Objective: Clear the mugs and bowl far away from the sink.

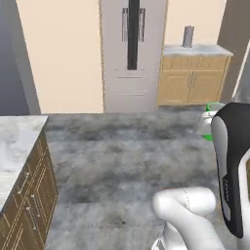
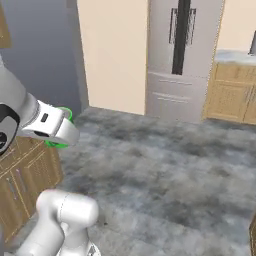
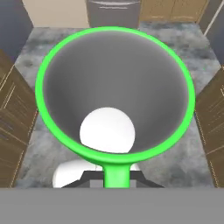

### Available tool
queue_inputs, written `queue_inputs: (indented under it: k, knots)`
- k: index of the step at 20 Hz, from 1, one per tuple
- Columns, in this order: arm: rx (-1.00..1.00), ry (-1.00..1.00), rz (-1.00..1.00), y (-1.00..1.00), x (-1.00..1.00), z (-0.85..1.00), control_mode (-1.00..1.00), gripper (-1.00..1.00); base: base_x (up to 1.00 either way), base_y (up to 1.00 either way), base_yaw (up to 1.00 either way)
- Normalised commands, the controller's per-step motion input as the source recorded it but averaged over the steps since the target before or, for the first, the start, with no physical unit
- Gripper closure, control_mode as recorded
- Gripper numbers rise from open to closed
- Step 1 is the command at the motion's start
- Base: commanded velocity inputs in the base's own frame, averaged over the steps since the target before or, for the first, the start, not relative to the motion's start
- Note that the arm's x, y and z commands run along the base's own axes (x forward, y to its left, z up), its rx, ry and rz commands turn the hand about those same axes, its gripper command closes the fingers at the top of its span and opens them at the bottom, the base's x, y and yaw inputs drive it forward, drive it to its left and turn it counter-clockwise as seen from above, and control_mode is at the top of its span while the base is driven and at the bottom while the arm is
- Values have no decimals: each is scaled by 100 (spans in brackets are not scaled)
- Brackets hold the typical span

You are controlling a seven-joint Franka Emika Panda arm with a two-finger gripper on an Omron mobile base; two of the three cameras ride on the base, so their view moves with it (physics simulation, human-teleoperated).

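gripper (image 3: 114, 181) at 6 o'clock in the hand view is clamped on the green mug (image 3: 114, 94), probably by its handle, up over the grey floor (image 1: 122, 156)

So the Panda arm (image 1: 233, 166) is folded up pretty tight here. From the left base camera, the white base joint (image 1: 188, 207) sits low with a big dark-and-white link rising right above it, and the hand end pokes out just past that link's top edge. From the right base camera, the white wrist (image 2: 47, 122) reaches out sideways above the shoulder joint (image 2: 67, 210), up at roughly counter height. The gripper (image 3: 116, 175) is closed, pinching the handle of the green mug (image 3: 114, 94), which it holds up in the air with the opening facing straight back at the hand camera.
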Motion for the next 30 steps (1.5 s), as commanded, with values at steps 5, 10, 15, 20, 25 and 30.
queue_inputs:
  k: [5,10,15,20,25,30]
  knots:
    - [0,0,0,0,0,0,100,100,0,4,100]
    - [0,0,0,0,0,0,100,100,1,0,97]
    - [0,0,0,0,0,0,100,100,3,-6,91]
    - [0,0,0,0,0,0,100,100,11,-75,54]
    - [0,0,0,0,0,0,100,100,1,-100,35]
    - [0,0,0,0,0,0,100,100,3,-96,35]
